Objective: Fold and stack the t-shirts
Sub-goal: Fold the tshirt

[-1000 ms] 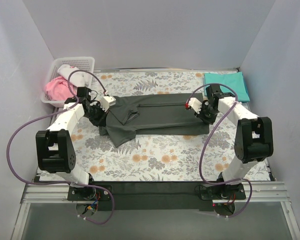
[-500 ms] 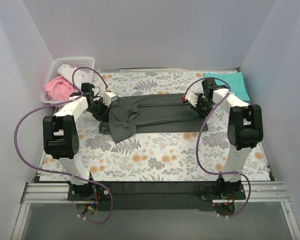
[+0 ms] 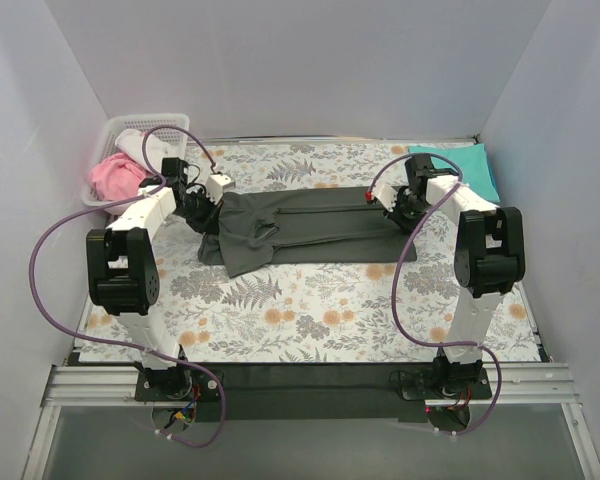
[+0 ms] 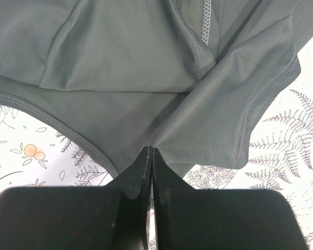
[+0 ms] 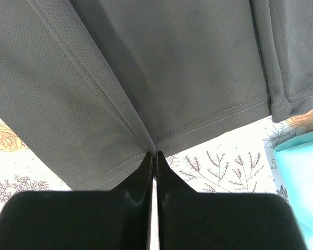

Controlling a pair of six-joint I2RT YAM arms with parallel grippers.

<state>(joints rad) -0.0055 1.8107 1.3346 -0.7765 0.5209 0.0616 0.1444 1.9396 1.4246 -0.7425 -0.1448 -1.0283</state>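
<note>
The dark charcoal-grey t-shirt lies partly folded lengthwise across the middle of the floral sheet, a sleeve flap sticking out at its near left. My left gripper is shut on the shirt's left edge; the left wrist view shows the cloth pinched at the fingertips. My right gripper is shut on the shirt's right hem, seen pinched in the right wrist view, with grey cloth spread beyond it. The teal t-shirt lies folded at the far right; its corner shows in the right wrist view.
A white basket holding pink and white cloth stands at the far left corner. The floral grey-and-orange sheet covers the table. White walls close in the left, back and right sides.
Both grippers have carried the shirt's near edge away from the bases towards the back, folding it narrower. The arms now reach further out.
</note>
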